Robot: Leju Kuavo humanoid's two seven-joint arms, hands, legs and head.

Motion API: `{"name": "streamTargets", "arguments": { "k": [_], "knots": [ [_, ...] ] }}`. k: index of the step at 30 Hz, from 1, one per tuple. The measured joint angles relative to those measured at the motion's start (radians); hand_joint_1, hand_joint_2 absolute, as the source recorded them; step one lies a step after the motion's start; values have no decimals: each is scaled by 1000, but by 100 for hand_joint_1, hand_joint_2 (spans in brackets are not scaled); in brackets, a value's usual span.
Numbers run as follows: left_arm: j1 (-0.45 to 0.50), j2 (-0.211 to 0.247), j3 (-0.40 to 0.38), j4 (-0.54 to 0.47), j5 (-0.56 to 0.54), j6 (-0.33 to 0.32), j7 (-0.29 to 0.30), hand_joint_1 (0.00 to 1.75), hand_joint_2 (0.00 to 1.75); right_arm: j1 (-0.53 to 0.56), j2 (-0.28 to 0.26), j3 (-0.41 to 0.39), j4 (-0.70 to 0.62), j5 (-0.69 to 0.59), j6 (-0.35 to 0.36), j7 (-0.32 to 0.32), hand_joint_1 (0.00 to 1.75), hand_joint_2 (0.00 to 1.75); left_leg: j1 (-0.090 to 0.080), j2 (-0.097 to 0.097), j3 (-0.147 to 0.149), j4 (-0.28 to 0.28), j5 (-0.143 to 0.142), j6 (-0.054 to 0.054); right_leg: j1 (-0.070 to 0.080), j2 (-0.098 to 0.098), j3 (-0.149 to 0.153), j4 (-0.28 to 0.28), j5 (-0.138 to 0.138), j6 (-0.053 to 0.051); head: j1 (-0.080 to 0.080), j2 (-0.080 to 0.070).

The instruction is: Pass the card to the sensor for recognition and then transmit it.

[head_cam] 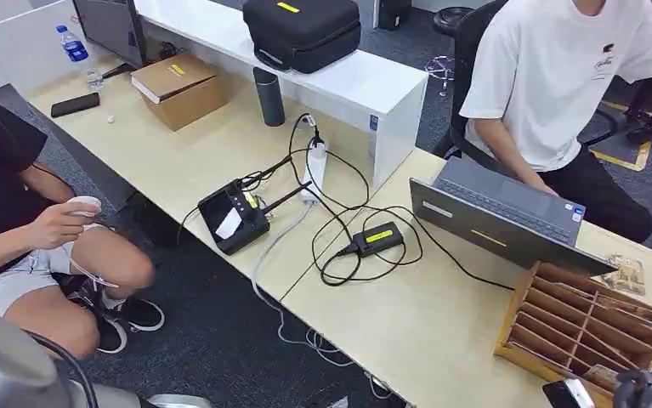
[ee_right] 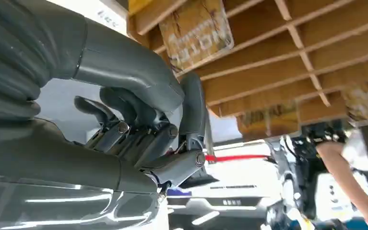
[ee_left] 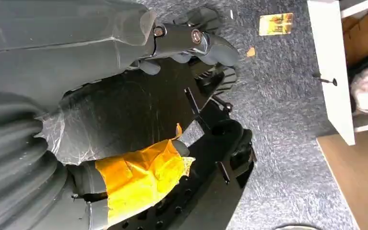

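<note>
Reaching toward the wooden card rack [head_cam: 579,323] at the near right of the tabletop [head_cam: 424,331], I keep my right hand [ee_right: 143,139] just beside its slots, fingers curled in on nothing. A card [ee_right: 196,31] stands in a compartment, ready to be drawn. My left hand [ee_left: 172,52] hangs over the floor, its grip unclear.

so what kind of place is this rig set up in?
Looks like an office or lab workspace: long desks on grey carpet, an open laptop with a person working at it, a power strip with trailing cables, and a wooden slotted card rack.
</note>
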State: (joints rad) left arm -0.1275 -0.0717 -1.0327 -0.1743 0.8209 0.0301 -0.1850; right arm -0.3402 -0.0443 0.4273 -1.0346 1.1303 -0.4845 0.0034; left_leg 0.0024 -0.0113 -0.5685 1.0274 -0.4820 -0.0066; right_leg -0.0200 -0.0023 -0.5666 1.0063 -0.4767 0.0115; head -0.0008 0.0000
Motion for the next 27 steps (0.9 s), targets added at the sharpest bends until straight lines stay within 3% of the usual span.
{"name": "streamTargets", "arguments": {
  "k": [9,24,25,27],
  "knots": [
    [0,0,0,0,-6,13,-41,0,175,5,0,-3,-69,2,0,-6,175,175,0,0,0,0,0,0,0,0,0,0,0,0,0,0],
    [0,0,0,0,0,24,-19,0,175,99,7,50,-256,40,1,-6,175,175,0,0,0,0,0,0,0,0,0,0,0,0,0,0],
    [0,0,0,0,1,24,-19,0,175,107,8,56,-262,40,0,-8,0,175,0,0,0,0,0,0,0,0,0,0,0,0,0,0],
    [0,0,0,0,2,22,-21,0,175,120,13,70,-271,40,-2,-11,0,175,0,0,0,0,0,0,0,0,0,0,0,0,0,0]
  ]
}}
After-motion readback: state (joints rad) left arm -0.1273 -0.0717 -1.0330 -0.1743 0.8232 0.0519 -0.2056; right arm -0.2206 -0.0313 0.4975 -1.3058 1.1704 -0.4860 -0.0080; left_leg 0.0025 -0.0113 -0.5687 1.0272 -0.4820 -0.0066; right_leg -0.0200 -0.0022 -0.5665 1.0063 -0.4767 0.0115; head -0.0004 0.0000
